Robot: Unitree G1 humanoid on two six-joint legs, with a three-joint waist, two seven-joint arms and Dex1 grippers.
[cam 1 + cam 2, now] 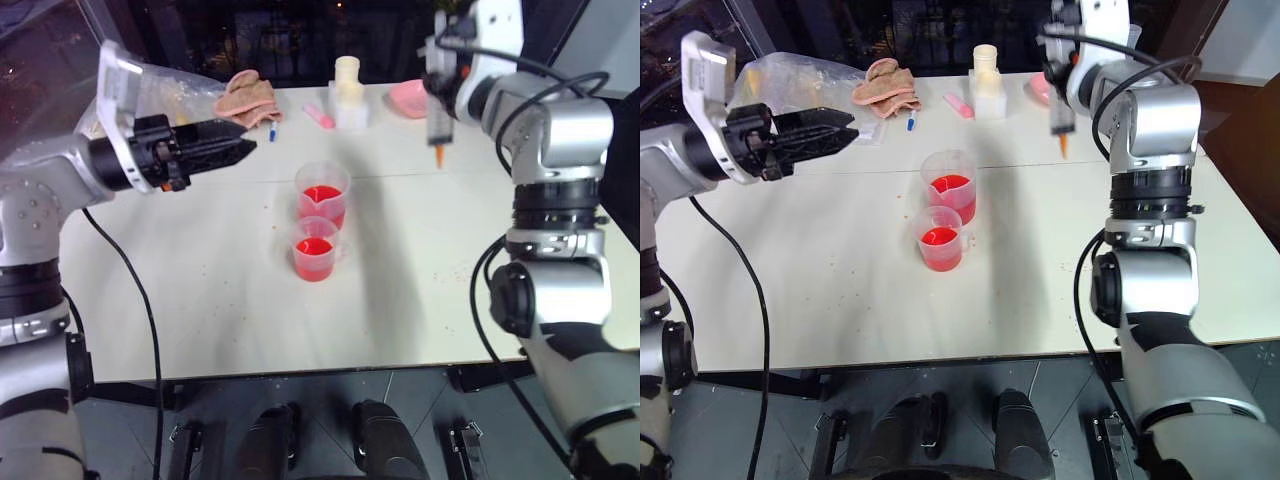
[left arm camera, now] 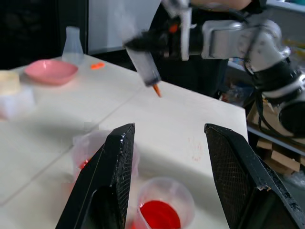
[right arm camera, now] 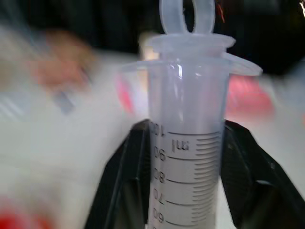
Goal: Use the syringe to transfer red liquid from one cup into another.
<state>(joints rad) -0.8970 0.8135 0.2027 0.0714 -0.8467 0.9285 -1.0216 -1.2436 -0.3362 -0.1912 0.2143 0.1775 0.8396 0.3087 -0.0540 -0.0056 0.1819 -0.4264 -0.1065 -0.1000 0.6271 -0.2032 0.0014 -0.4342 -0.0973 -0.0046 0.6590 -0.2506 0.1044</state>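
Taking the two measuring cups [image 1: 320, 222] of red liquid [image 1: 313, 247] at the middle of the white table [image 1: 200, 300] as our landmark, we see the left gripper [image 1: 235, 148] raised to their left, its two black fingers spread wide with nothing between them. The nearer cup touches the farther one. Up and to the right of the cups, our right gripper [image 3: 183, 176] is clamped on the barrel of the syringe [image 1: 438, 120], which hangs upright above the table, orange tip down, plunger pushed in.
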